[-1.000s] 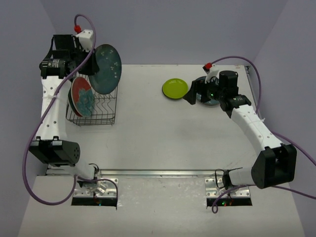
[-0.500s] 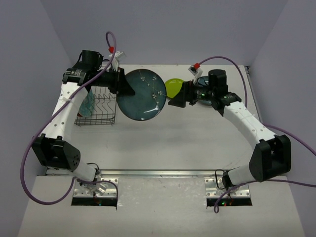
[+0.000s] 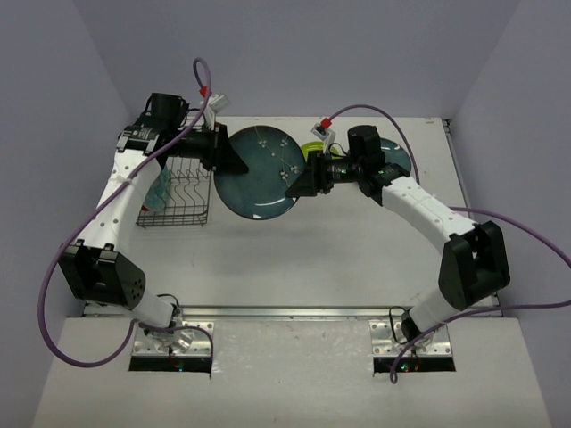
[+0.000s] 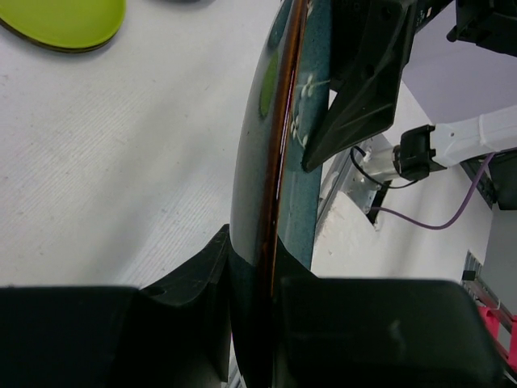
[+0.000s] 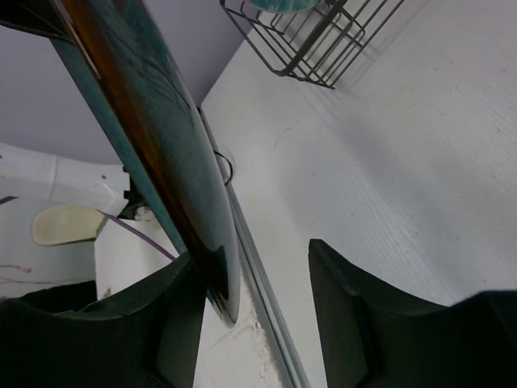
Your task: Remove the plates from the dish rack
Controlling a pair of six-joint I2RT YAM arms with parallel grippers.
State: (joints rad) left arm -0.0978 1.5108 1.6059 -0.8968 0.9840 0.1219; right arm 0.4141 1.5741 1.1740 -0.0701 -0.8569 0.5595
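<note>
A large bluish-teal plate (image 3: 260, 174) hangs on edge over the table, and my left gripper (image 3: 230, 160) is shut on its left rim. The left wrist view shows that plate (image 4: 279, 121) edge-on, pinched between my left gripper (image 4: 258, 263) fingers. My right gripper (image 3: 299, 183) straddles the plate's right rim. In the right wrist view the plate (image 5: 153, 137) lies against one finger of my right gripper (image 5: 254, 275), with a wide gap to the other, so it is open. The black wire dish rack (image 3: 183, 198) holds a red plate (image 3: 159, 189) with a teal flower design.
A lime-green plate (image 4: 65, 20) lies flat on the table behind the held plate, mostly hidden by the right arm in the top view. Another teal plate (image 3: 399, 161) lies on the table under the right arm. The rack (image 5: 315, 40) stands at the far left.
My left arm has lifted the teal plate out of the rack and swung it right to mid-table. My right arm has moved left until its jaws straddle the plate's rim, and they have narrowed.
</note>
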